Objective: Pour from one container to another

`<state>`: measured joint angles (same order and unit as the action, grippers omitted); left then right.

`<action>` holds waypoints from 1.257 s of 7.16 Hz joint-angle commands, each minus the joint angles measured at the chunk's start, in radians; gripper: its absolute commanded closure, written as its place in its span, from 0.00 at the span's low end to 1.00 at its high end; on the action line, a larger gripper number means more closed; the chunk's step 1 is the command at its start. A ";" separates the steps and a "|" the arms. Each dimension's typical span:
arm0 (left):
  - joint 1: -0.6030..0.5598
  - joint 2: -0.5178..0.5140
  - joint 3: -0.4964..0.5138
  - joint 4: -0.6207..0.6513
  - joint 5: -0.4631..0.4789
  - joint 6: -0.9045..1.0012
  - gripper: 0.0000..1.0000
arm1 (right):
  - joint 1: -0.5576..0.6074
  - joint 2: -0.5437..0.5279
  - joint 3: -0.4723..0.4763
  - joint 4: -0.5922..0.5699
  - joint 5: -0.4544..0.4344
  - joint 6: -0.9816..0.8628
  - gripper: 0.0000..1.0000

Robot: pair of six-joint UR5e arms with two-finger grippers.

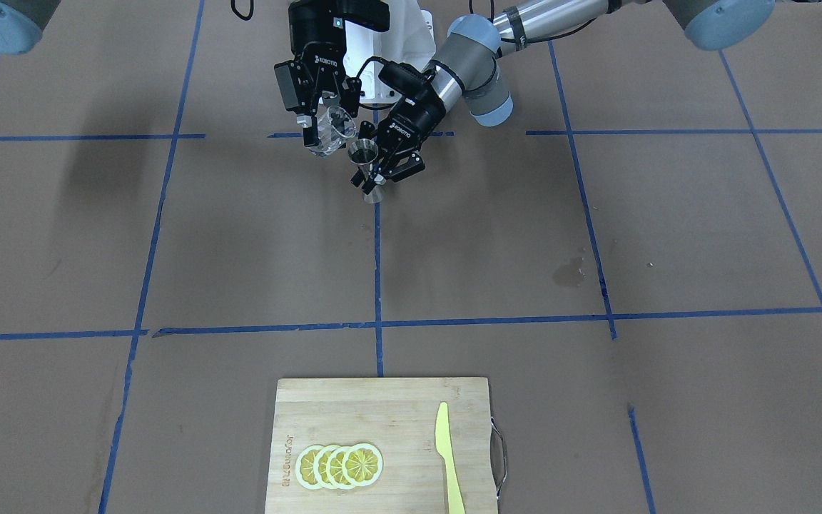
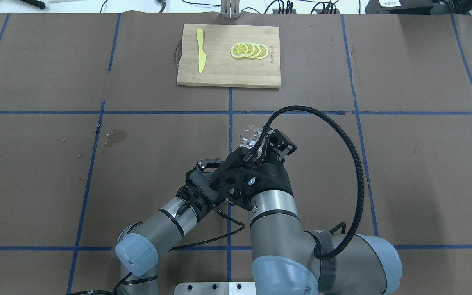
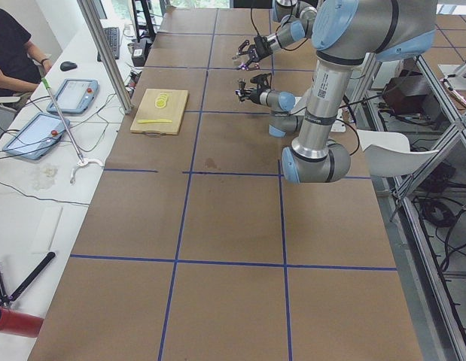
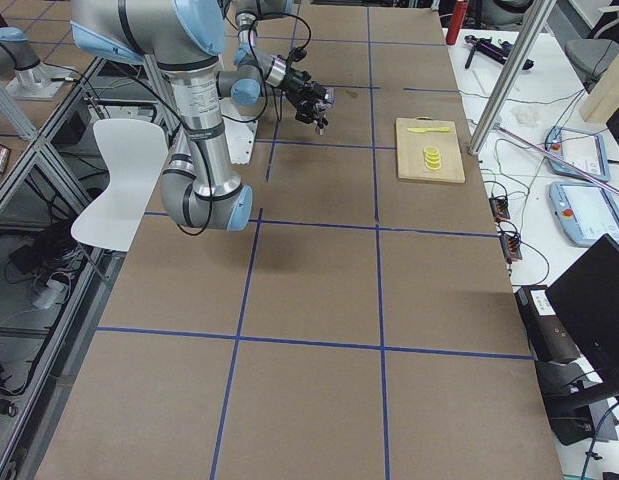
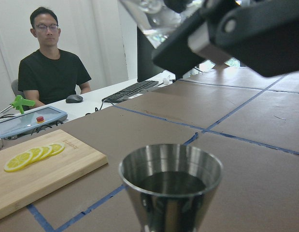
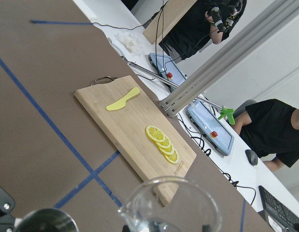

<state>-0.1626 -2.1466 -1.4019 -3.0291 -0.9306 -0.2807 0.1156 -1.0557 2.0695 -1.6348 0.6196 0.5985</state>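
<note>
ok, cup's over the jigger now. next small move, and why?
Probably roll the right tool slightly further so the glass cup tips more. The cup is tilted, its lip just above and beside the open mouth of the jigger, which the left tool holds roughly upright. No stream shows between them, so I'd tilt slowly rather than reposition.

Front camera sat across the table (image 1: 97,250) and looked steeply down, cutting board (image 1: 368,407) at its lower edge. Overhead camera faced it from the opposite side, same board at the top. Side cameras looked lengthwise from opposite table ends, both distant. Left wrist camera sat close on the jigger (image 5: 171,186). Right wrist camera sat just above the rim of the glass cup (image 6: 171,210). Both wrist views shared the board.
</note>
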 commanded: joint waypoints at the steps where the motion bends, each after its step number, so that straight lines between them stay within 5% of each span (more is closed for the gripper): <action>1: 0.002 0.083 -0.087 -0.013 0.073 -0.011 1.00 | 0.004 -0.144 0.011 0.260 0.000 0.166 1.00; 4: -0.021 0.196 -0.127 -0.094 0.085 -0.011 1.00 | 0.007 -0.459 0.015 0.759 -0.001 0.170 1.00; 7: -0.040 0.424 -0.143 -0.215 0.176 -0.214 1.00 | 0.010 -0.641 -0.153 1.205 0.014 0.254 1.00; 9: -0.044 0.599 -0.144 -0.301 0.177 -0.212 1.00 | 0.013 -0.644 -0.186 1.231 0.020 0.254 1.00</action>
<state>-0.2054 -1.6595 -1.5443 -3.2896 -0.7572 -0.4835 0.1269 -1.6928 1.9060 -0.4329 0.6364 0.8512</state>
